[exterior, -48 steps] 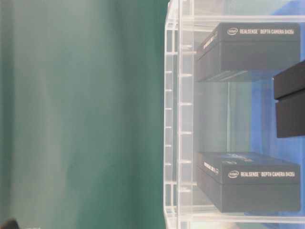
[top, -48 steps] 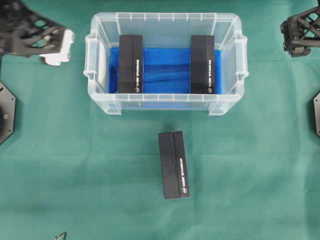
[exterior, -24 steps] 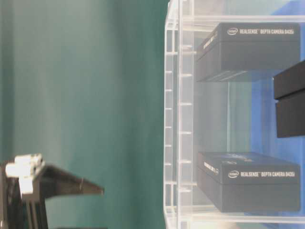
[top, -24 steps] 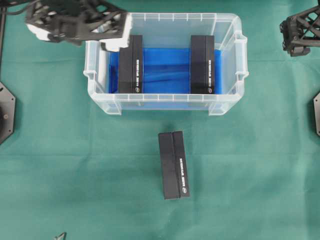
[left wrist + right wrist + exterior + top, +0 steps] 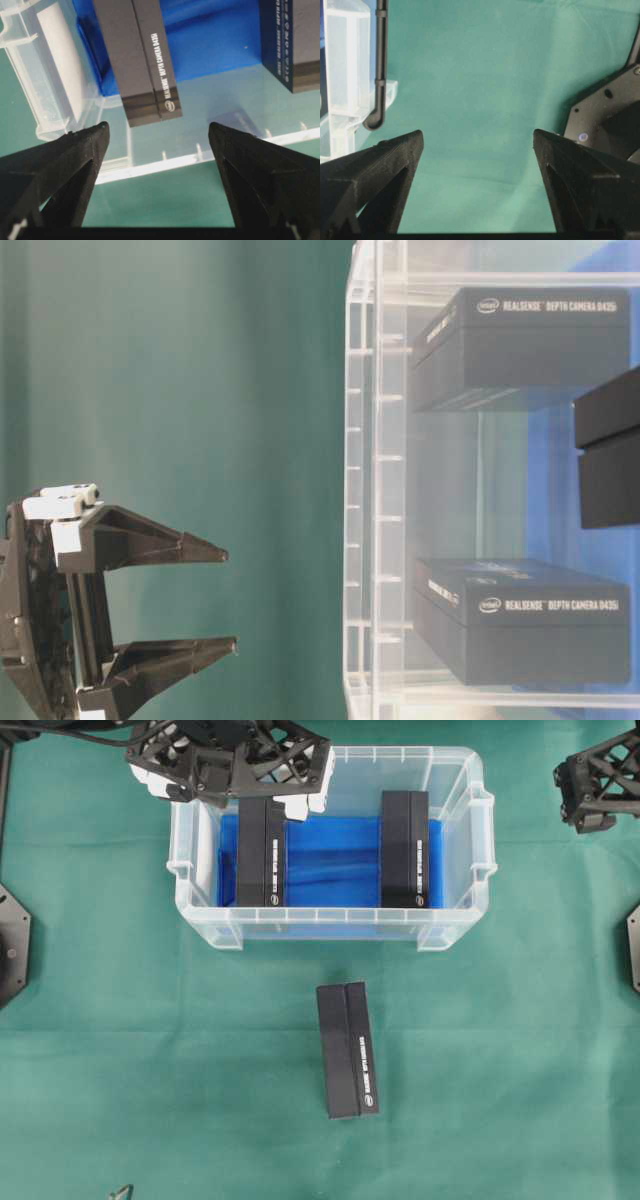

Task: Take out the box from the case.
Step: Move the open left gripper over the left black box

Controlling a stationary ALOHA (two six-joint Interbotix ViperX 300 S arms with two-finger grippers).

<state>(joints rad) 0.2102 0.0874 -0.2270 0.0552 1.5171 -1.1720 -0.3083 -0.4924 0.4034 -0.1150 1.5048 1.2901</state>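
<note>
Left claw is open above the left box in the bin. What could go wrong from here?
1. The left claw hovers near the bin's left wall; descending, a finger could catch the rim.
2. The left box stands on its narrow edge, so a glancing touch may tip it toward the right box.

Your left claw (image 5: 262, 808) has matte black tapering fingers (image 5: 165, 544) on a black lattice frame with white blocks (possibly printed mounts); your right claw (image 5: 477, 150) looks equally black and wedge-fingered.

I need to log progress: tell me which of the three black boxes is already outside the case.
The black box lying alone on the green cloth, in front of the case. The other two stand inside it on the blue liner.
</note>
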